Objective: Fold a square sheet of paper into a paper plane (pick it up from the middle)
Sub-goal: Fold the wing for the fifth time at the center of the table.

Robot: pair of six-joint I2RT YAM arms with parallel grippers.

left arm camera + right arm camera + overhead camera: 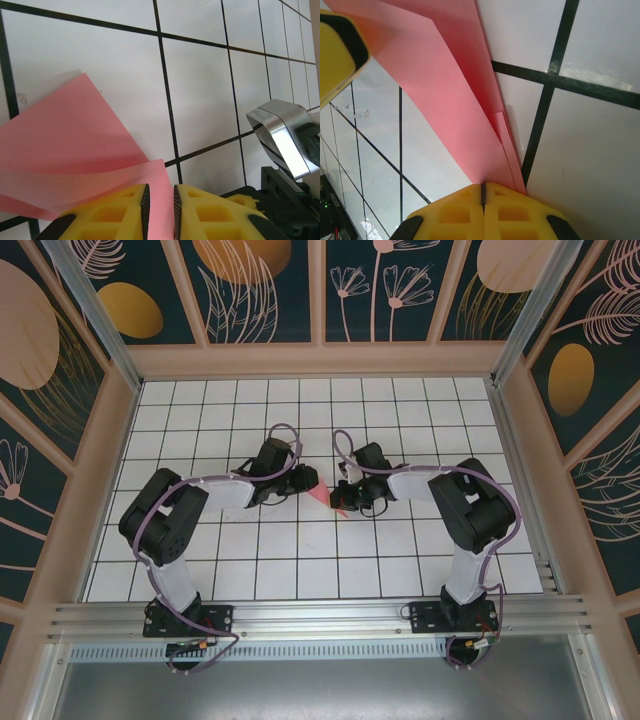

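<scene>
A thin, matte pink paper is seen at the middle of the table, a glossy white surface ruled into squares by black lines. It lies between the two grippers where the arms meet. From above, the paper is made out only as a small pointed wedge between the left gripper and the right gripper, and the jaws cannot be read there. In the left wrist view the paper is shown as two overlapping layers with straight edges and a sharp corner, the nearer layer slightly translucent. The left gripper is seen with its yellow, honeycomb-moulded fingers a narrow gap apart. The paper passes through that gap, and whether the black pads press on it cannot be told. A polished metal part of the other arm is caught at the right edge. In the right wrist view the paper is shown as a long, tapering fold with stacked layers along a crisp crease. The right gripper is closed tight on its narrow end, with the fingers meeting in a thin seam.
</scene>
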